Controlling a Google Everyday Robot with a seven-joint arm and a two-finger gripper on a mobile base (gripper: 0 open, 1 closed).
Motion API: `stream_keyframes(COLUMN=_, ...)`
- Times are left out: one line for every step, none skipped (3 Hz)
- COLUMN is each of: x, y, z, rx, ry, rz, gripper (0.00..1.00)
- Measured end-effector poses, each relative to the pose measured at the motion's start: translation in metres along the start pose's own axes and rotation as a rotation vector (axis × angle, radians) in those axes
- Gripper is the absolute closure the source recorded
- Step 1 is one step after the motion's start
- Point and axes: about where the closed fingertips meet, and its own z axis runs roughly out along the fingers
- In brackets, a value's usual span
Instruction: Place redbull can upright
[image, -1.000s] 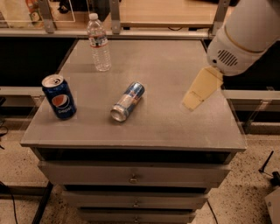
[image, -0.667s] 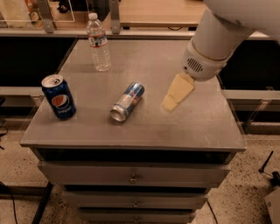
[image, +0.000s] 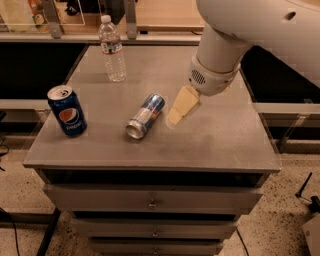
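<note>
The gripper (image: 176, 116) was positioned over the middle of the cabinet top (image: 225, 137), angled downward and toward the left of the view from the white arm (image: 220, 55) that entered from the upper right. Its cream-coloured tip hung low over the grey surface. Whether the gripper was open or closed could not be determined from this view. No object was seen in its grasp.

The redbull can (image: 145, 116) lay on its side on the cabinet top, just beside the gripper tip, on its left in the view, and apart from it. The can's long axis ran diagonally: one silver end faced the front left, and the blue and silver body pointed toward the back right.

The Pepsi can (image: 67, 110) stood upright near the left edge of the surface, well apart from the redbull can. The water bottle (image: 112, 48) stood upright toward the back left, cap on, with a label around its upper half.

Below the surface, the cabinet front carried stacked drawers (image: 150, 200), each with a small central pull.
</note>
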Motion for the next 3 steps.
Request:
stream_keyframes(x=-0.021, y=0.010, z=0.011, rx=-0.024, ry=-0.015, rz=0.003, gripper=0.00)
stream_keyframes(x=-0.049, y=0.016, z=0.025, rx=-0.050, ry=0.003, rz=0.100, gripper=0.00)
stream_keyframes(x=-0.075, y=0.024, z=0.039, rx=-0.066, ry=0.006, rz=0.256, gripper=0.00)
